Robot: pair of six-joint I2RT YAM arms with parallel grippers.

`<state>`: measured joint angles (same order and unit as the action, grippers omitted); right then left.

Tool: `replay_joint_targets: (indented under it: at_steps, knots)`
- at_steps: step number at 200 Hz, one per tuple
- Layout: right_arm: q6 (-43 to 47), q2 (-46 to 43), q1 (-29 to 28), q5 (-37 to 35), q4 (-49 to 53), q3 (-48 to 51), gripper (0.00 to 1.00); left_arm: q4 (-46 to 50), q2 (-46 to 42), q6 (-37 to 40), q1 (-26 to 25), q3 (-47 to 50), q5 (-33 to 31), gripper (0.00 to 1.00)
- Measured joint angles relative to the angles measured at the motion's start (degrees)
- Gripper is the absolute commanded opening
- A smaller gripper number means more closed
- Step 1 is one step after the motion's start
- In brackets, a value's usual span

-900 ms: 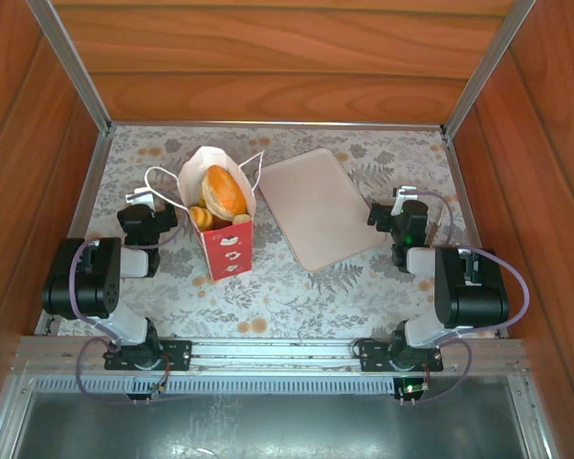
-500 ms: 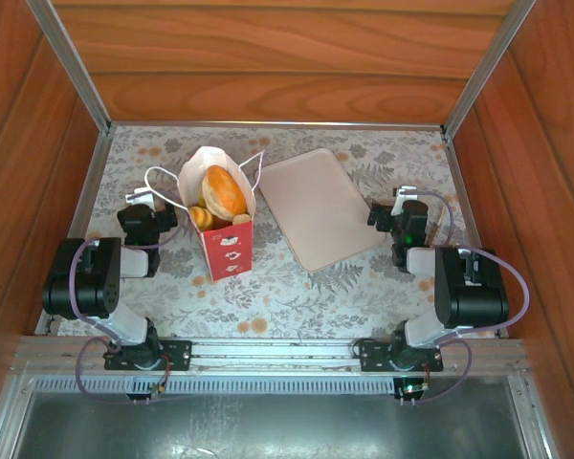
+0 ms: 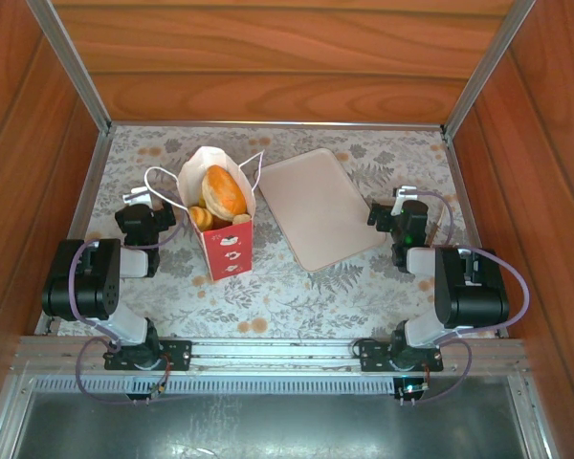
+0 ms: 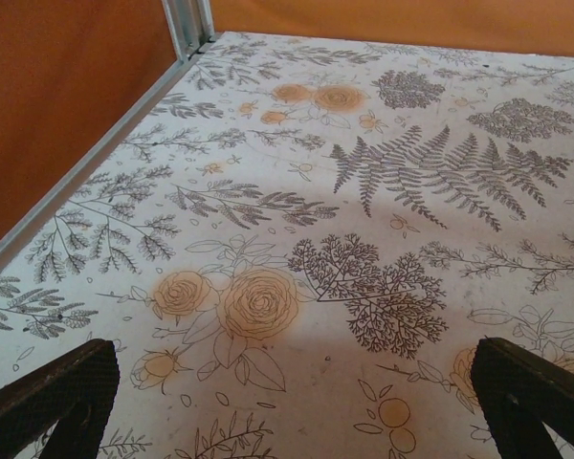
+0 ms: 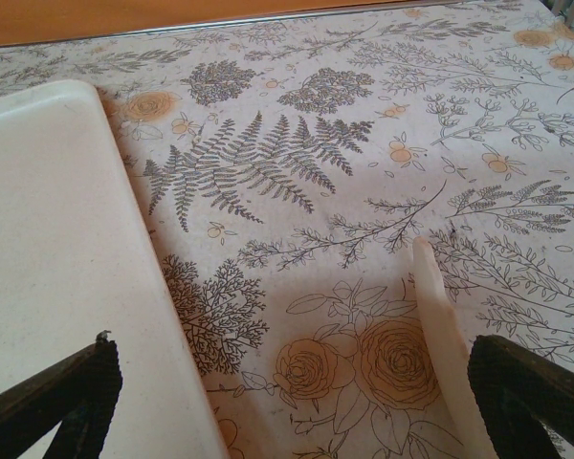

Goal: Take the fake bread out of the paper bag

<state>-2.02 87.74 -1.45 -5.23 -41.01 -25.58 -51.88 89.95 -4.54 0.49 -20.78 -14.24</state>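
The paper bag (image 3: 224,244) stands upright left of the table's middle, white above and red below, its mouth open and its cord handles spread. Fake bread fills its top: a large golden-orange bun (image 3: 224,190) with smaller rolls (image 3: 204,218) beside it. My left gripper (image 3: 140,203) sits low, just left of the bag and apart from it. In the left wrist view it (image 4: 292,402) is open over bare floral cloth, black fingers (image 4: 53,397) wide apart. My right gripper (image 3: 402,201) is at the tray's right edge, and the right wrist view shows it (image 5: 292,402) open and empty.
A flat beige tray (image 3: 320,206) lies right of the bag, and its rim (image 5: 57,268) passes close to my right gripper's left finger. A pale cream strip (image 5: 440,325) lies on the cloth near the right finger. Wooden walls and metal rails (image 3: 77,81) enclose the table.
My left gripper has edged slightly to the left. The bag, bread, tray and right gripper look unchanged.
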Motion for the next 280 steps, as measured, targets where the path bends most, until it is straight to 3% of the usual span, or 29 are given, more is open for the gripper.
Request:
replay_joint_targets:
  at_steps: [125, 177, 243, 280]
  knots:
    - [0.02, 0.00, 0.00, 0.07, 0.04, -0.04, 1.00, 0.00, -3.41, -1.09, 0.00, 1.51, -2.10, 1.00]
    - [0.28, -2.38, 0.00, 0.83, 9.73, -6.51, 1.00, 0.68, -3.72, -1.22, 0.00, 1.44, -2.05, 1.00]
    - [-1.25, -7.26, -0.20, -0.52, 22.38, -10.88, 1.00, 8.33, -17.90, -4.74, 1.90, 1.38, -5.60, 1.00]
    - [-4.42, -9.92, -0.94, -2.01, 32.04, -16.33, 1.00, 19.10, -26.77, -13.07, 1.97, -0.22, -6.95, 1.00]
